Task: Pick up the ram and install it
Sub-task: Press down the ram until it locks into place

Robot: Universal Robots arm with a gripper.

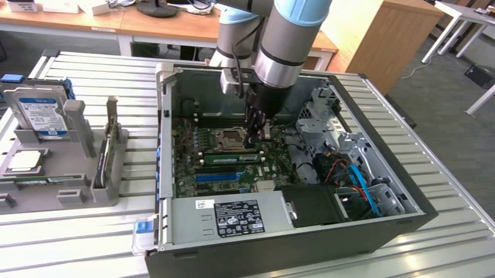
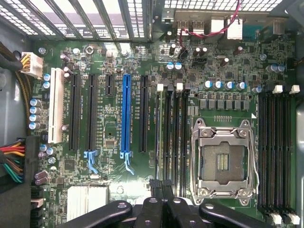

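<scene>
Pincer [image 2: 161, 184] closed, right by ram [image 1: 230, 157]; ram on edge, long axis along ext. view's left-right

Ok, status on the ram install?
Gripper low inside the computer case, over the board. Green ram lying by the processor socket, near the gripper; seated or not, can't tell. Cables off to the side.

- Arm [image 1: 275, 40]: thick, round silver-grey tubes.
- Pale blue cap [image 1: 303, 8] on the upper joint.
- A dark ring [image 1: 272, 78] closes the lowest tube at the wrist.
- Small grey box [image 1: 232, 81] bracketed to the wrist's side, with thin black cables [image 1: 246, 87] running past it.
- Gripper [image 1: 255, 139]: black and narrow.
- The jaws hang on glossy black link bars [image 2: 107, 213] with rounded ends and round pivot pins.
</scene>
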